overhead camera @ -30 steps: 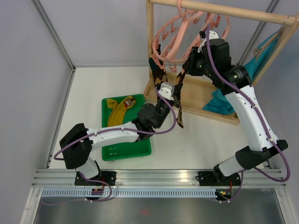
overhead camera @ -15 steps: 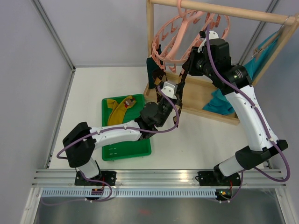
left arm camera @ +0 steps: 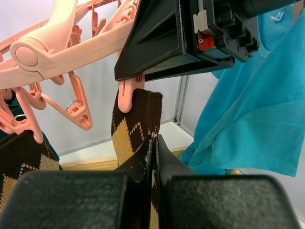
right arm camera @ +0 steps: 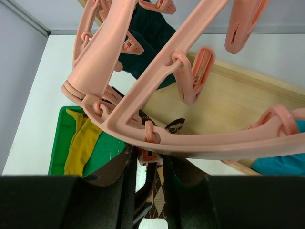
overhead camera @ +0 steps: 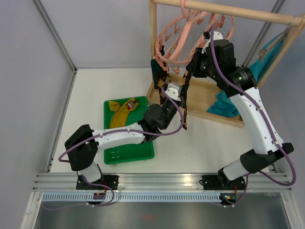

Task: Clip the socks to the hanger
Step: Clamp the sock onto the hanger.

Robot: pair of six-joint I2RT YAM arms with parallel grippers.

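The pink hanger hangs from the wooden rack. My left gripper is shut on a brown-tan argyle sock and holds its top edge up at a pink clip. In the left wrist view the jaws are pressed onto the sock. My right gripper is at the hanger ring, its fingers closed on either side of that same clip, with the sock just below. A second argyle sock and a teal sock hang clipped. Mustard socks lie in the tray.
The green tray sits on the table left of centre. The wooden rack base stands behind the arms. A turquoise cloth hangs on the right, close beside the left gripper in its wrist view.
My left gripper has stayed by the hanger, holding the argyle sock's top at the clip. The right gripper has stayed at the ring.
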